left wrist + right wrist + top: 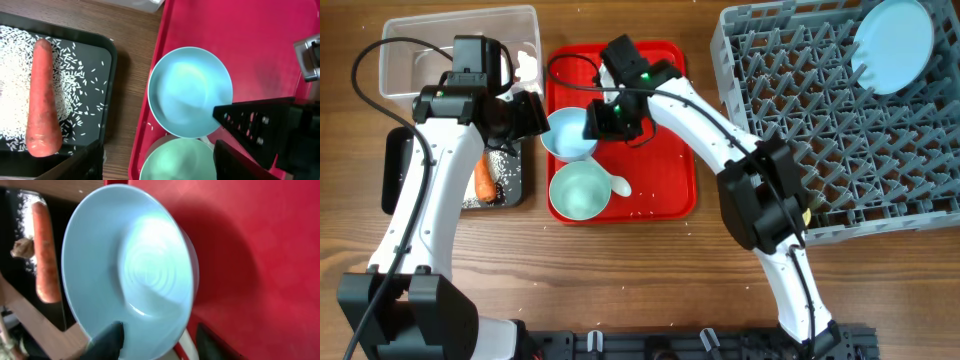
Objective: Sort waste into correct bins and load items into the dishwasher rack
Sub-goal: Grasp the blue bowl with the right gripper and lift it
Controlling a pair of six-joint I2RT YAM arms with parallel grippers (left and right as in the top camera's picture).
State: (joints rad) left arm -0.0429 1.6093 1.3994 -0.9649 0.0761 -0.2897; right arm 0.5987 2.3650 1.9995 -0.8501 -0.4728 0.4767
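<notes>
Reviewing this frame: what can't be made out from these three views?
- Clear tub: overhead, the left arm covers part of it; its contents are unclear.
- Black tray: the left wrist view cuts off its left side; overhead, the arm covers part.
- Right gripper: the right wrist view crops its fingertips at the bottom edge, so contact with the blue bowl cannot be told.
- Brown lump: blurred at the right wrist view's edge.

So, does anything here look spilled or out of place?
Yes, a little. A few white rice grains lie loose on the red tray, near the green bowl, while most of the rice sits in the black tray with the carrot. Nothing else looks odd.
</notes>
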